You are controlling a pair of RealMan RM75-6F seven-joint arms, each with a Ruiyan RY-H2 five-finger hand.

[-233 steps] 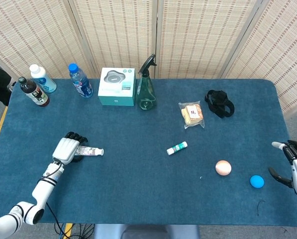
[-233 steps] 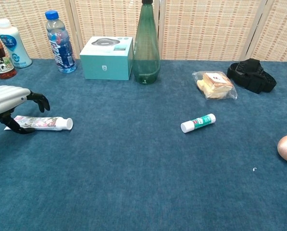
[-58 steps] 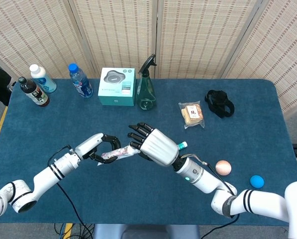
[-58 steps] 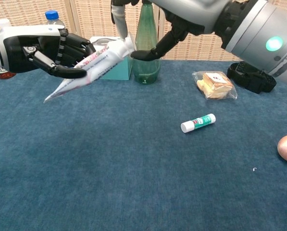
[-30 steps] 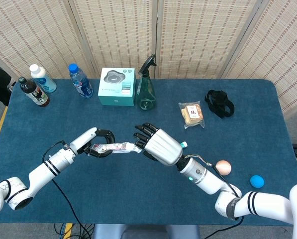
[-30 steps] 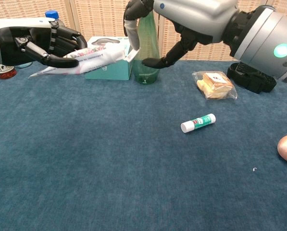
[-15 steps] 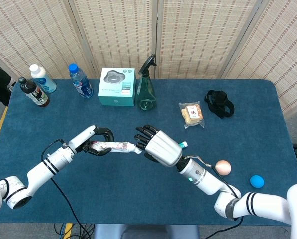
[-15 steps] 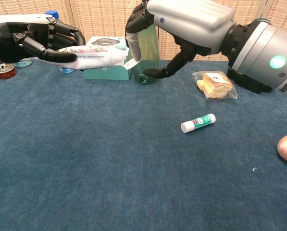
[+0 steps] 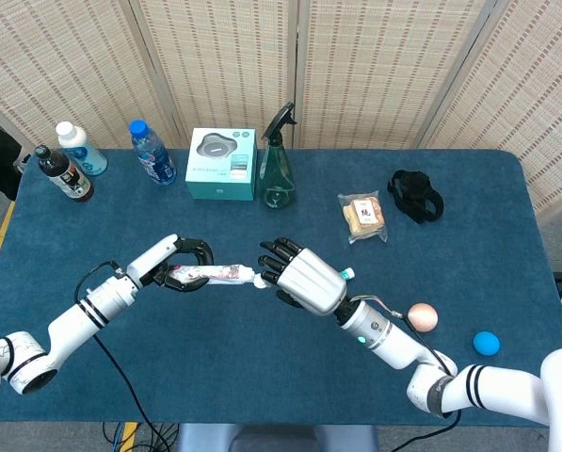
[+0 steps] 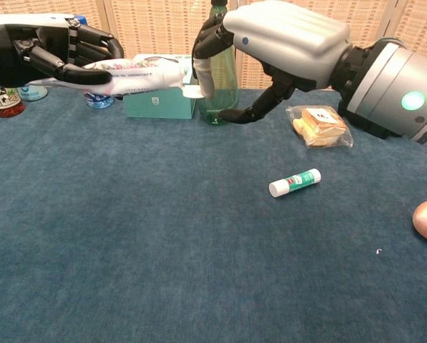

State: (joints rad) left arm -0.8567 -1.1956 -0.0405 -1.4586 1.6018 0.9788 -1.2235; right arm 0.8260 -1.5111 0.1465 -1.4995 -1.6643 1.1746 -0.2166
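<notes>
**Tube held level between two hands above the blue table**

Tube (image 9: 212,275) of paste hangs over the table's near-left middle, lying roughly level. The left hand (image 9: 175,262) wraps its dark fingers around the tube's flat tail end and carries it clear of the cloth. The right hand (image 9: 300,277) sits at the tube's white cap end: its fingers are spread, and from the chest view one fingertip (image 10: 206,77) presses against the cap while the thumb reaches out below. Whether that hand truly pinches the cap cannot be told; it touches it at least.

On the blue table (image 9: 262,367), just right of the right hand, lies a small green-and-white stick (image 10: 294,182). Farther right sit a peach-coloured ball (image 9: 422,317) and a blue ball (image 9: 486,343). Along the far edge stand a dark bottle (image 9: 62,173), a white bottle (image 9: 79,148), a water bottle (image 9: 152,152), a teal box (image 9: 221,164) and a green spray bottle (image 9: 277,171). To the far right lie a bagged snack (image 9: 362,216) and a black strap (image 9: 416,196).
</notes>
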